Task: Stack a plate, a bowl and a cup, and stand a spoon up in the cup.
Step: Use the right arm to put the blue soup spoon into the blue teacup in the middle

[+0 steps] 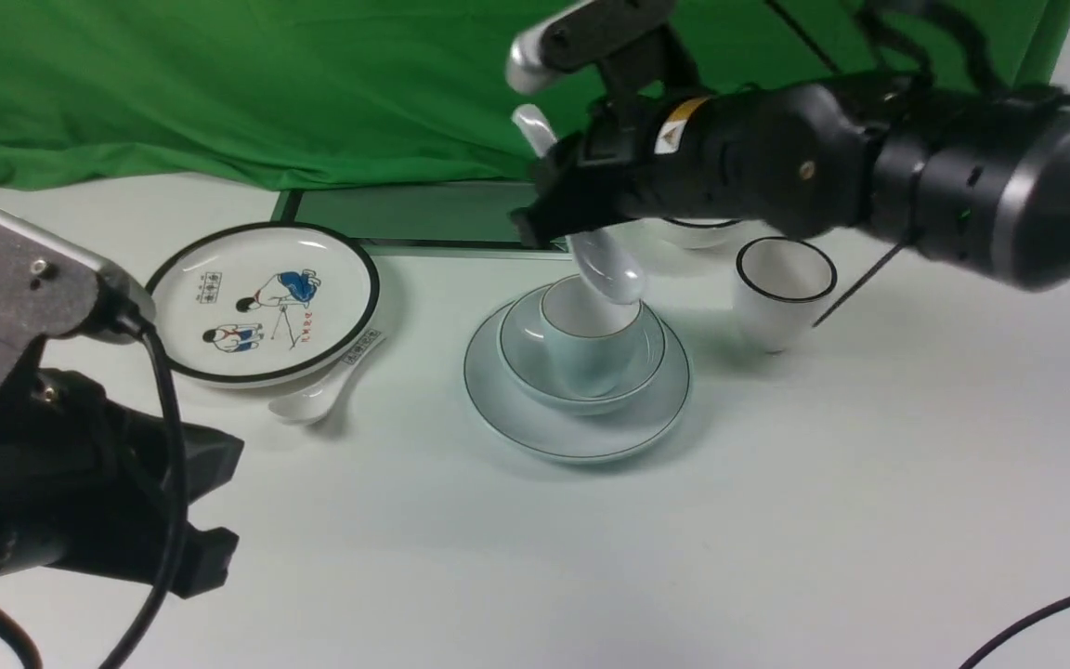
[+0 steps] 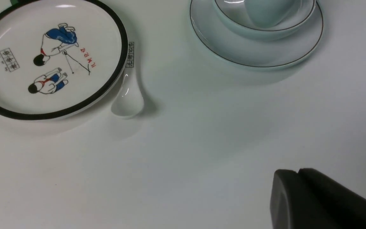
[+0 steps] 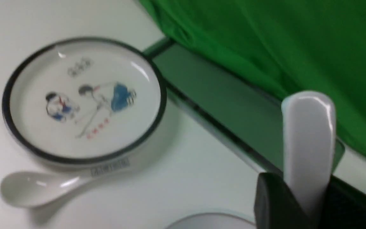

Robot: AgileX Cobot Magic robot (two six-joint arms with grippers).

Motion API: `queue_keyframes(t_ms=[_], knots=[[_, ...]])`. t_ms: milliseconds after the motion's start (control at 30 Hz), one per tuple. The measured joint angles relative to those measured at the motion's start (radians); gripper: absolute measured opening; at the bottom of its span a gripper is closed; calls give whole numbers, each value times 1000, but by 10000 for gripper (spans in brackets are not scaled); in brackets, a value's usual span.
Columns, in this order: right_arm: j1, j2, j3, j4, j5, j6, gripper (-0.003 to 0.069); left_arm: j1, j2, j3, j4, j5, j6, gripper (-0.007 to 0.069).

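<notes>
Front view: the right gripper [image 1: 558, 200] is clamped on the spoon [image 1: 609, 269], scoop down at the mouth of the cup [image 1: 591, 362], contact unclear. The cup sits in the bowl [image 1: 530, 358], the bowl on the plate [image 1: 507, 404], mid-table. Only the right wrist view shows the handle squeezed between the fingers [image 3: 272, 200]. Only the left wrist view shows the left gripper [image 2: 297, 178] pressed together, over bare table [image 2: 170, 175], at the stack's 5 to 6 o'clock
</notes>
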Motion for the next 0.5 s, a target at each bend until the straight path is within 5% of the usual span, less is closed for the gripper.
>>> queue_keyframes(t_ms=[333,467,500], knots=[[-26,138,8,3,-88,4,184,0,-22,0,-25,10,33,-36],[-26,103,8,4,-47,10,367,0,-76,0,-33,10,53,-36],[-26,99,8,4,-43,10,367,0,-78,0,-33,10,53,-36]])
